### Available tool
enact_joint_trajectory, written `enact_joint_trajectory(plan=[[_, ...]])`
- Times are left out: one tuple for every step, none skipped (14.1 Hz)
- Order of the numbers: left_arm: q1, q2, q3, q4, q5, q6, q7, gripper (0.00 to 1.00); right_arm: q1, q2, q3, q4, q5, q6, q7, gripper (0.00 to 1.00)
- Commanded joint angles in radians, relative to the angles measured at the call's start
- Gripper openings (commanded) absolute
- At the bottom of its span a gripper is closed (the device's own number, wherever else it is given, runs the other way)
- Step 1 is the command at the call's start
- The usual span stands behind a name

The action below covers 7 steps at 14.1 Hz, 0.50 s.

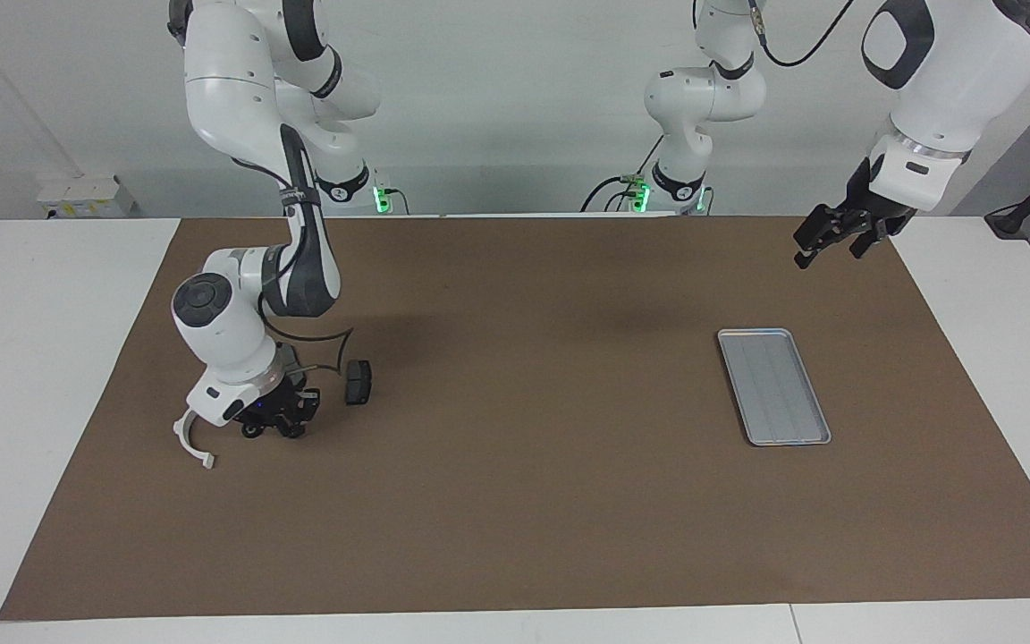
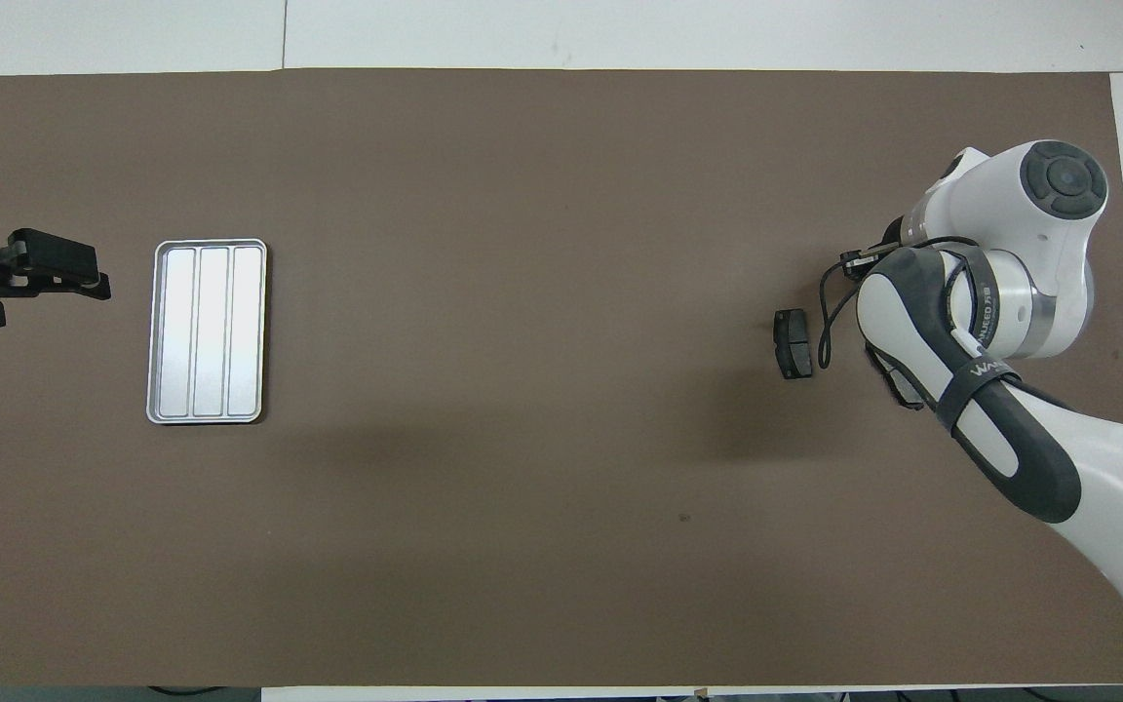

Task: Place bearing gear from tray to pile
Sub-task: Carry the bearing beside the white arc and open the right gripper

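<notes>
The right gripper (image 1: 270, 427) sits low at the pile, its grip unreadable, the gear (image 1: 251, 431) beside it; the tray (image 1: 773, 385) lies bare; the left gripper (image 1: 823, 238) waits spread apart.

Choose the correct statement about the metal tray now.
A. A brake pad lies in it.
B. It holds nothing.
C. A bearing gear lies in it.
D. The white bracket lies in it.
B: the metal tray shows only its bare ribbed floor, while the small bearing gear lies on the mat beside the white bracket, under the right end effector.
</notes>
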<state>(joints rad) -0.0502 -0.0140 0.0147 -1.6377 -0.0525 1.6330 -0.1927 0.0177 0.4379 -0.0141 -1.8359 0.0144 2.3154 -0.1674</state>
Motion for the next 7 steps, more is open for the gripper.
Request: enact_joint_trajectory(plan=[[-0.011, -0.021, 0.007, -0.025, 0.019, 0.007, 0.004, 1.0, -0.015, -0.008, 0.01, -0.006, 0.004, -0.004, -0.029, 1.0], [-0.011, -0.021, 0.007, -0.025, 0.019, 0.007, 0.004, 1.0, -0.012, -0.013, 0.01, -0.006, 0.004, -0.013, -0.026, 1.0], [-0.011, -0.021, 0.007, -0.025, 0.019, 0.007, 0.004, 1.0, -0.012, -0.018, 0.01, -0.003, 0.004, -0.028, -0.021, 1.0], [-0.011, -0.021, 0.007, -0.025, 0.019, 0.007, 0.004, 1.0, -0.009, -0.025, 0.01, 0.001, 0.004, -0.045, -0.018, 1.0], [-0.011, -0.021, 0.007, -0.025, 0.019, 0.007, 0.004, 1.0, -0.004, -0.047, 0.01, 0.016, 0.004, -0.08, -0.015, 1.0], [-0.011, -0.021, 0.007, -0.025, 0.019, 0.007, 0.004, 1.0, -0.001, -0.059, 0.01, 0.053, 0.004, -0.135, -0.011, 1.0], [-0.011, -0.021, 0.007, -0.025, 0.019, 0.007, 0.004, 1.0, 0.001, -0.064, 0.01, 0.107, 0.004, -0.207, -0.006, 1.0]])
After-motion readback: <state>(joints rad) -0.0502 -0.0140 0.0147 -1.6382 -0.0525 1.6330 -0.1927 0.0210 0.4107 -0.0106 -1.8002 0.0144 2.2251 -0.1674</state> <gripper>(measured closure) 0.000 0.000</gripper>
